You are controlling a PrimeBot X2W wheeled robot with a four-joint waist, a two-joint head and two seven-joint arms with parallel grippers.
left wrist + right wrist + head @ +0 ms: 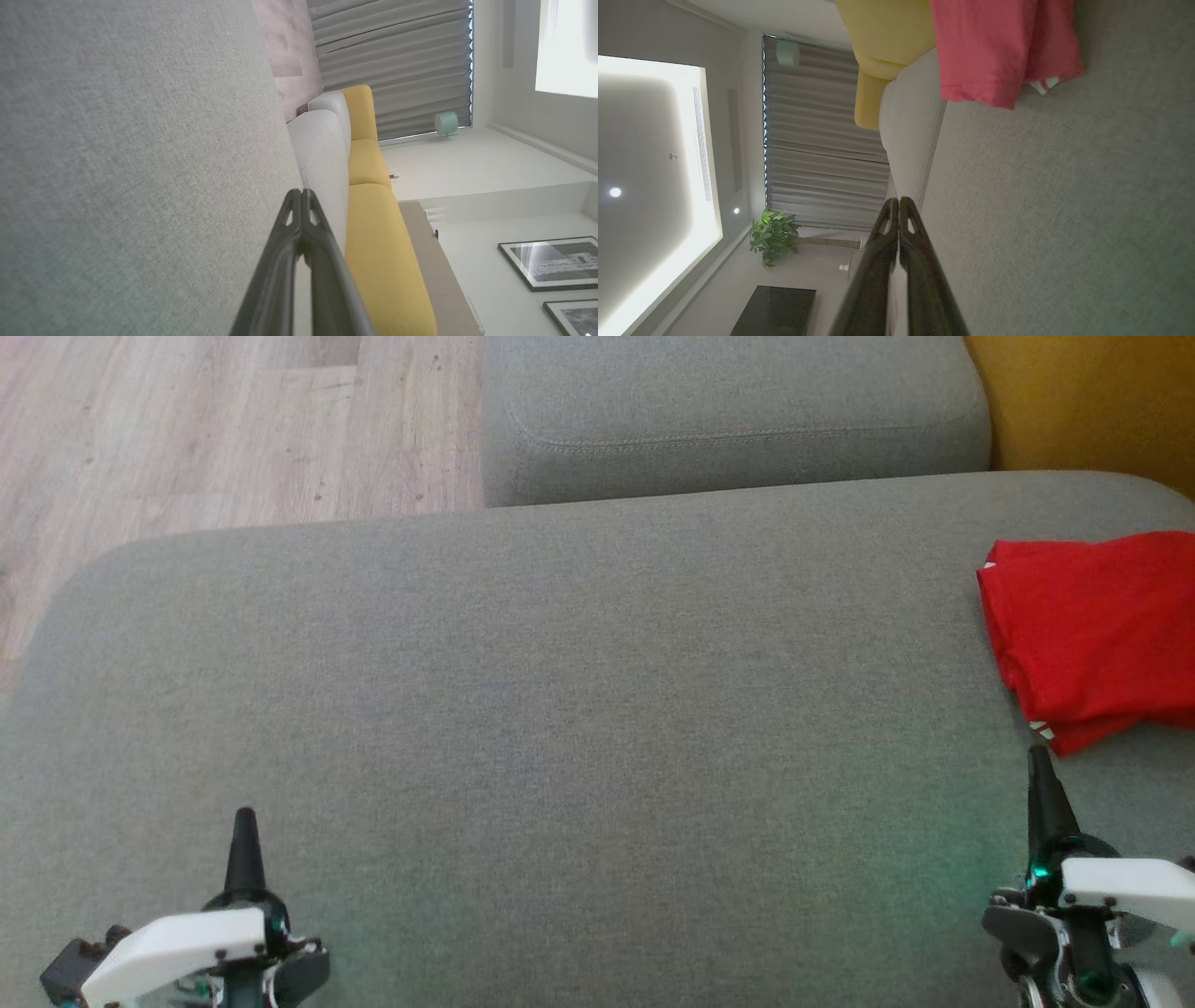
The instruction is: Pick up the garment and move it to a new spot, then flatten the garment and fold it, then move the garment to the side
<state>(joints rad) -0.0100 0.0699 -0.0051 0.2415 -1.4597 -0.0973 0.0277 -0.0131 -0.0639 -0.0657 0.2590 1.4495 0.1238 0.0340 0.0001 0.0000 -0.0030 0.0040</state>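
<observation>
Garment of red cloth (1097, 635), folded into a loose flat stack with a bit of white showing at its near corner, lies at the right edge of the wide grey fabric sofa cushion (560, 691) and runs past the head view's right side. The right claw (1038, 765) has its two dark fingers pressed together and holds nothing. Its tip points at the garment's near corner and is just short of it; the right wrist view shows bare cushion between tip and cloth. The left claw (245, 826), also pressed together and empty, hovers near the cushion's front left corner, well apart from the garment. A smaller grey cushion (728, 420) abuts the far edge.
</observation>
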